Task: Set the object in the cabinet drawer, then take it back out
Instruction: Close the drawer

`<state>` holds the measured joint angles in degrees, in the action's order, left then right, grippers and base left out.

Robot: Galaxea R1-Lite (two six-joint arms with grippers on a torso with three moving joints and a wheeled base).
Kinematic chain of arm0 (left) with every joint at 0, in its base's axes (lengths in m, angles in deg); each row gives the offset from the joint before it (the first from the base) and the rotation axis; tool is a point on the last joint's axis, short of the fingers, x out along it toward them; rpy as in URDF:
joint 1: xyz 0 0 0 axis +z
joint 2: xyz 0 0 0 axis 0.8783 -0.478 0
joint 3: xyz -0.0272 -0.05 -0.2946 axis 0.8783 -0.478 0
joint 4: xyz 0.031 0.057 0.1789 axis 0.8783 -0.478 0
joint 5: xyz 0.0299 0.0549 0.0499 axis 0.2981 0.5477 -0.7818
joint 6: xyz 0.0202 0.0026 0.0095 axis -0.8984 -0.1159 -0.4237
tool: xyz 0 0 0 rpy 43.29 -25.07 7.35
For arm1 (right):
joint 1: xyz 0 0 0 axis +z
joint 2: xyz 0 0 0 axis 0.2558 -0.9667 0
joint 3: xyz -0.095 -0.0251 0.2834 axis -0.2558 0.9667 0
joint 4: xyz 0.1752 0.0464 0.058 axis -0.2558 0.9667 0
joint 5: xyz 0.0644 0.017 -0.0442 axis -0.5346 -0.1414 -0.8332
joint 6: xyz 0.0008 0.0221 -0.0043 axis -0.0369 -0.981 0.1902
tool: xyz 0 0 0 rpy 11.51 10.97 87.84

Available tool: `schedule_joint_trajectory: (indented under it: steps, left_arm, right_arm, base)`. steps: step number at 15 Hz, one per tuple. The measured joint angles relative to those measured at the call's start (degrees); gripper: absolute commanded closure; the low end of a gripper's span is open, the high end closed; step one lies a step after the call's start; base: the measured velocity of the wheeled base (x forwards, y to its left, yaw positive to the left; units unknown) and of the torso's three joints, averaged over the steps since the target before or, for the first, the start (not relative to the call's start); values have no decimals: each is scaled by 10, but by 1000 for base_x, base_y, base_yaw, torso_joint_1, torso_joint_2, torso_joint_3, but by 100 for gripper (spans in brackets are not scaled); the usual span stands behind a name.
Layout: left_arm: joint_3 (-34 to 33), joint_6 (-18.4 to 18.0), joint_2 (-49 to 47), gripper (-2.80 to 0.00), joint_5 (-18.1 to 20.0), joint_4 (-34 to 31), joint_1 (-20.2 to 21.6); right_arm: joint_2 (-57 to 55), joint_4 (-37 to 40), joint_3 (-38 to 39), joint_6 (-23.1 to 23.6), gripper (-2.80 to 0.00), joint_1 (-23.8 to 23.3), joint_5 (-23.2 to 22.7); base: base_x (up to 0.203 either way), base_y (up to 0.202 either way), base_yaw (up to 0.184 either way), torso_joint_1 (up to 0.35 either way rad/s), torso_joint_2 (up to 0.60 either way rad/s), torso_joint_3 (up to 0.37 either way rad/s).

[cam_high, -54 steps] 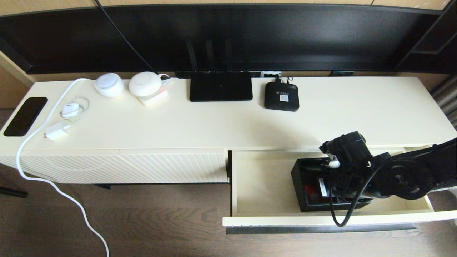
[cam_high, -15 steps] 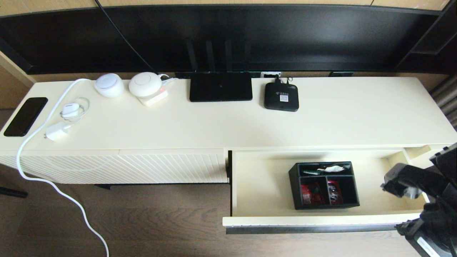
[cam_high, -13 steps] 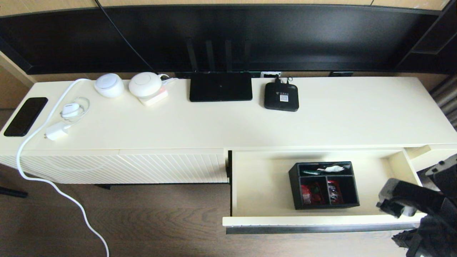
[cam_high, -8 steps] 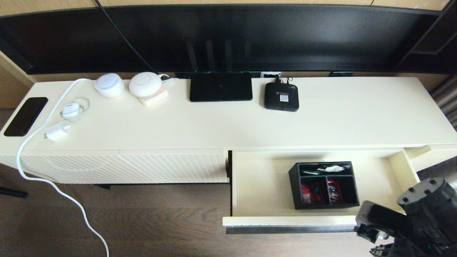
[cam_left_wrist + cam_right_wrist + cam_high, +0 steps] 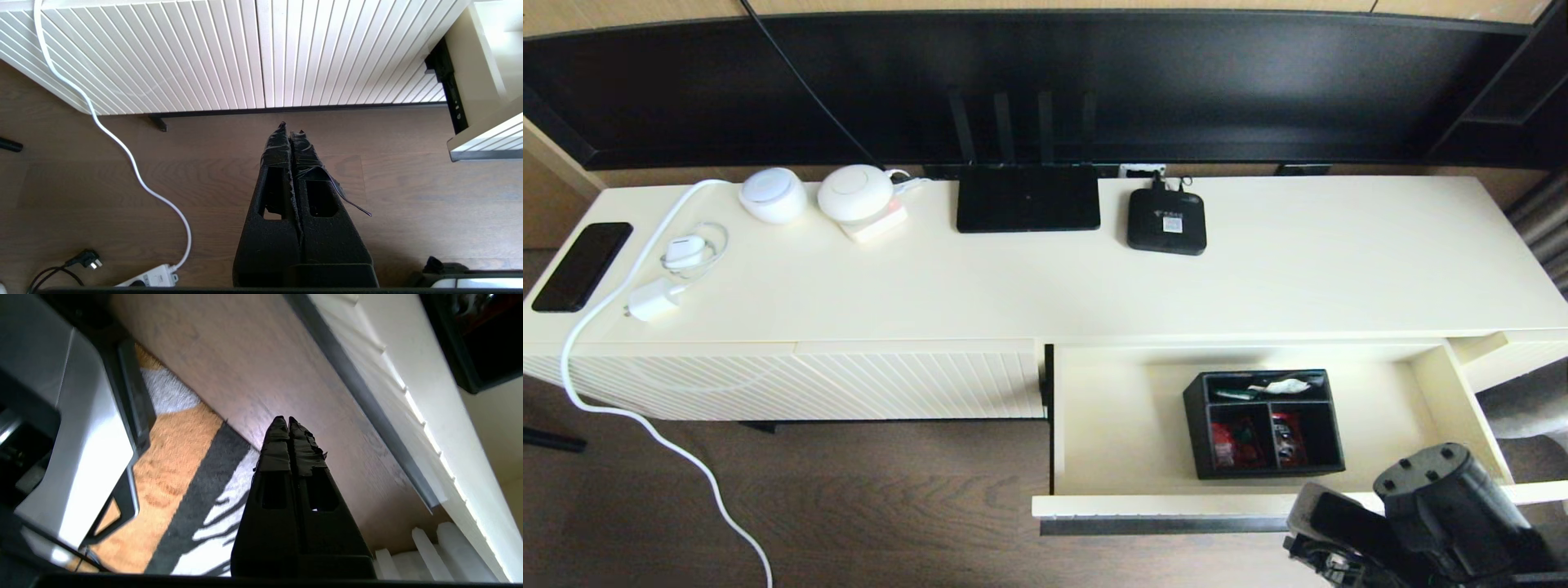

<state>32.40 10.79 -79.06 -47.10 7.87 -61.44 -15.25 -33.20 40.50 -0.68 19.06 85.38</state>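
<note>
organiser box (image 5: 1264, 425) was left inside open cabinet drawer (image 5: 1111, 425) | right hand (image 5: 284, 421) was held closed, empty, below drawer front | left hand (image 5: 290, 130) was held closed over floor

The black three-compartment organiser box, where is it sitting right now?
In the head view, the black organiser box sits inside the open cream drawer, right of centre, near its front edge.

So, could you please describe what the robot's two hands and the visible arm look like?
Both the left hand and the right hand are matte black, with two long tapering fingers wrapped in crinkled black tape at the tips and a rectangular cutout in each finger. A loose tape strip trails from the left one. In the head view, the right arm is black and bulky, with a round bolted cap.
</note>
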Motion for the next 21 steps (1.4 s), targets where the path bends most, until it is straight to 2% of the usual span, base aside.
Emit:
schedule_joint_trajectory:
  steps: [5, 16, 21]
  left_arm:
    - [0, 0, 0, 0, 0, 0, 0]
    - [0, 0, 0, 0, 0, 0, 0]
    - [0, 0, 0, 0, 0, 0, 0]
  right_arm:
    - [-59, -93, 12, -4, 0, -10, 43]
    - [-160, -306, -31, -3, 0, -60, 68]
    - [-184, -323, -100, -1, 0, -83, 82]
  base:
    - [0, 0, 0, 0, 0, 0]
    - [0, 0, 0, 0, 0, 0]
    - [0, 0, 0, 0, 0, 0]
